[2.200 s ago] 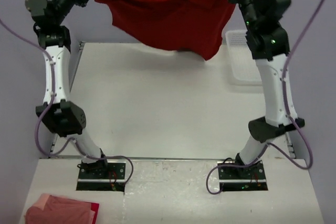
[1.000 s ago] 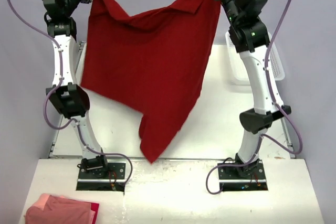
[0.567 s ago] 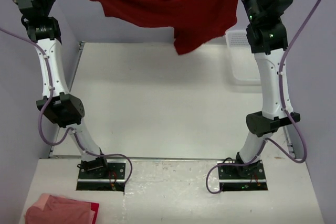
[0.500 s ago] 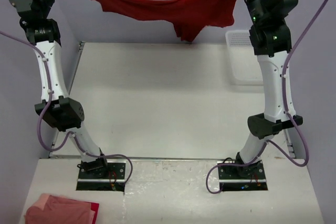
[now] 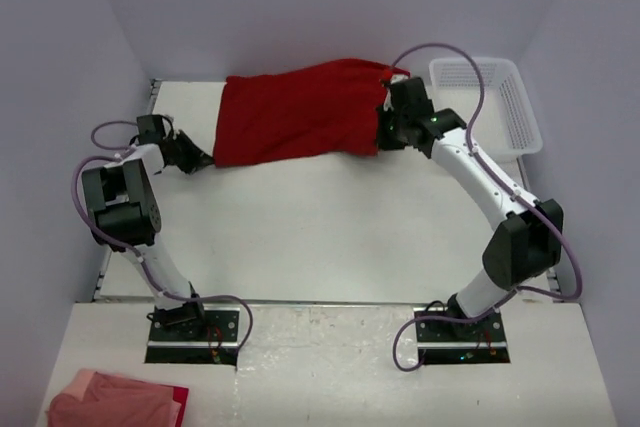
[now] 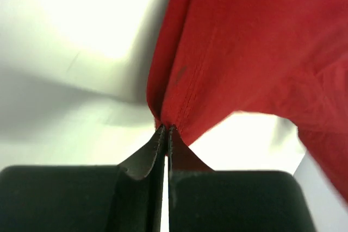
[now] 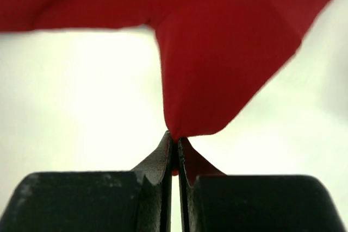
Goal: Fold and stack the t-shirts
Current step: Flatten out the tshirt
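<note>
Your left end effector (image 5: 207, 160) was pressed shut on the deep red short-sleeved cloth t-shirt (image 5: 300, 112), low over the white bench (image 5: 320, 227) near its far-left corner. In the left wrist view the two dark fingertips (image 6: 157, 137) met with only a hairline of light between them. A stitched hem fold of the t-shirt (image 6: 244, 52) was nipped right at the tips of the end effector (image 6: 165, 130).

Your right end effector (image 5: 383, 129) was likewise closed on the cloth, at the shirt's right-hand edge towards the far-right corner. From the right wrist camera you saw the end effector (image 7: 175, 137) with its fingers almost touching, gripping a small pointed fold of the t-shirt (image 7: 217, 80). The rest of the cloth rose away above it.

Only the overhead view showed you the whole garment. It lay spread along the far edge of the bench, stretched between the two arms, with its near edge slanting slightly. That view also showed the white plastic mesh basket (image 5: 520, 112) standing at the far-right corner, just beside the right arm and apart from the shirt. The wrist views gave you the pinch itself, which the overhead view was too distant to show. Neither wrist view showed the basket or the other arm.
</note>
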Available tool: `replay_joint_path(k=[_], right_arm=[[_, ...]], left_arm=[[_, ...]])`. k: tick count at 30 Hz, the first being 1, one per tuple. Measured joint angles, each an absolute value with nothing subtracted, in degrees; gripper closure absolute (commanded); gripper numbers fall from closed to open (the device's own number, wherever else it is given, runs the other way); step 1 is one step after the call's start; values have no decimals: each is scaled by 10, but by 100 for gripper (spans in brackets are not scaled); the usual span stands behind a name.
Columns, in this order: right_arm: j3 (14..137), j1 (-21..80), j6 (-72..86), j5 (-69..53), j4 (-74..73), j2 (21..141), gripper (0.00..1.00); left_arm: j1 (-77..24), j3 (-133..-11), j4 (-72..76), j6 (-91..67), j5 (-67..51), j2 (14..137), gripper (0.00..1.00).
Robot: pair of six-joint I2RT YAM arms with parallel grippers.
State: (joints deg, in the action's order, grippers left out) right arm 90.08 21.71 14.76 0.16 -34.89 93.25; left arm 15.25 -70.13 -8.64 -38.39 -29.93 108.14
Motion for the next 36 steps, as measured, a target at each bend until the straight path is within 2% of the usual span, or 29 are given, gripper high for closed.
replay_joint_path(k=[3, 6, 12, 15, 23, 36], right_arm=[[806, 260, 199, 4, -401, 900, 100], [733, 277, 239, 4, -430, 814, 100], [641, 276, 285, 16, -437, 649, 100], [599, 277, 294, 36, -442, 631, 100], [498, 277, 315, 36, -456, 636, 100], [464, 336, 388, 2, -481, 539, 100]], left_arm=[[153, -642, -182, -383, -260, 1053, 100], [153, -625, -236, -374, -241, 958, 100], [153, -612, -269, -346, -189, 749, 100], [153, -584, -291, -339, -137, 698, 100], [153, -518, -369, -335, -67, 675, 100], [153, -481, -477, -379, 74, 630, 100]])
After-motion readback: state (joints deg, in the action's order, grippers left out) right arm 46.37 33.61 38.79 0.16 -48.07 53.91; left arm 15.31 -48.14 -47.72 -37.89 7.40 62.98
